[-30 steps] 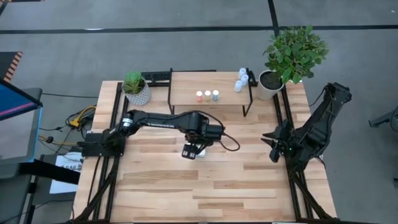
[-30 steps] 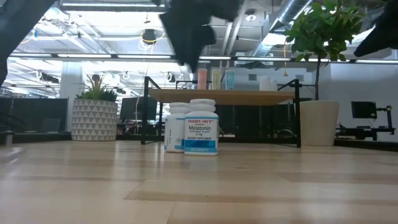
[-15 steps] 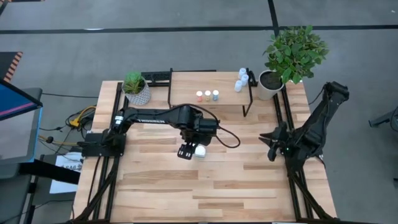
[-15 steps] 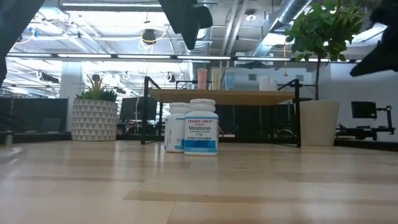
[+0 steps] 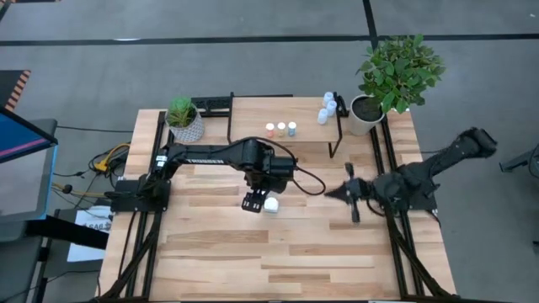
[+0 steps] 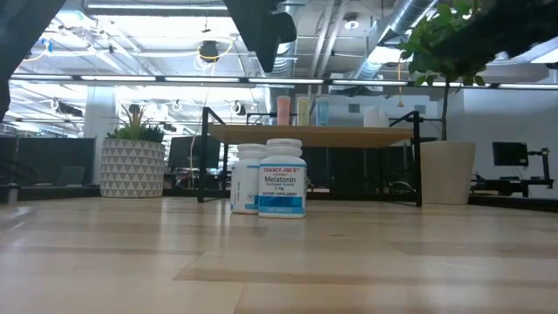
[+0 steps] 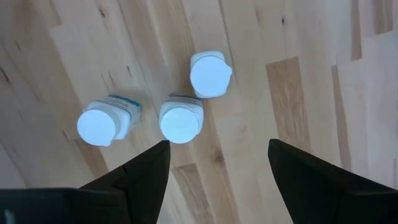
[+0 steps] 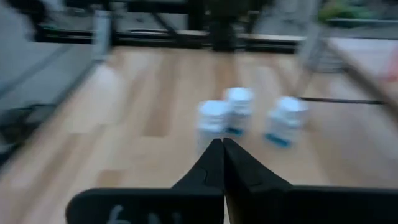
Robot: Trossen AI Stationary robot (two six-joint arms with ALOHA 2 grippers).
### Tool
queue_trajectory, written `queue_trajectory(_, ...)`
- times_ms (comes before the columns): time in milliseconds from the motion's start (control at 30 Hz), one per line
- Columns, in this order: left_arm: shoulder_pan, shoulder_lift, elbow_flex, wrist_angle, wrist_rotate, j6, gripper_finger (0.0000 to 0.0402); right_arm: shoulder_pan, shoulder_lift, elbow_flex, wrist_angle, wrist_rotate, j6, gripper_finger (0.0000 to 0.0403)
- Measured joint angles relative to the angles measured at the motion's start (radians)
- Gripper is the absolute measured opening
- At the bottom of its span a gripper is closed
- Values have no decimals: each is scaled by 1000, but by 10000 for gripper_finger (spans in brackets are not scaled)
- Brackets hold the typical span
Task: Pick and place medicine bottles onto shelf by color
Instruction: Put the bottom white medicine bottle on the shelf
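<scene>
Bottles, three white ones, stand mid-table under the left gripper, fingers apart, nothing held. Right gripper, pinched together and empty, points at them. Pick pending: descend, close. Shelf lies beyond.

Three upright white bottles mid-table

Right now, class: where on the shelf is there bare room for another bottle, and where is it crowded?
The shelf is bare from its left end to the three small capped bottles near the front edge. Its right end is crowded by the pale-blue bottles.
</scene>
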Motion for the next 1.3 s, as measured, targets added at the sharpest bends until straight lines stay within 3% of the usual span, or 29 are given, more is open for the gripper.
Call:
queue_trajectory(100, -1, 0, 0, 0, 0, 1, 256, -111, -49, 0, -18, -36, -86, 9)
queue_trajectory(200, -1, 0, 0, 0, 0, 5, 256, -209, -113, 0, -51, -148, -162, 7)
queue_trajectory(400, -1, 0, 0, 0, 0, -2, 256, -335, -279, -56, -150, -321, -86, 8)
queue_trajectory(633, 0, 0, 0, 0, 0, -14, 256, -336, -486, -214, -21, -327, -80, 8)
queue_trajectory(933, 0, 0, 0, 0, 0, -42, 256, -329, -721, -327, -126, -308, -64, 8)
queue_trajectory(1300, -17, 18, 0, 20, -10, -72, 256, -327, -700, -336, -109, -307, -53, 14)
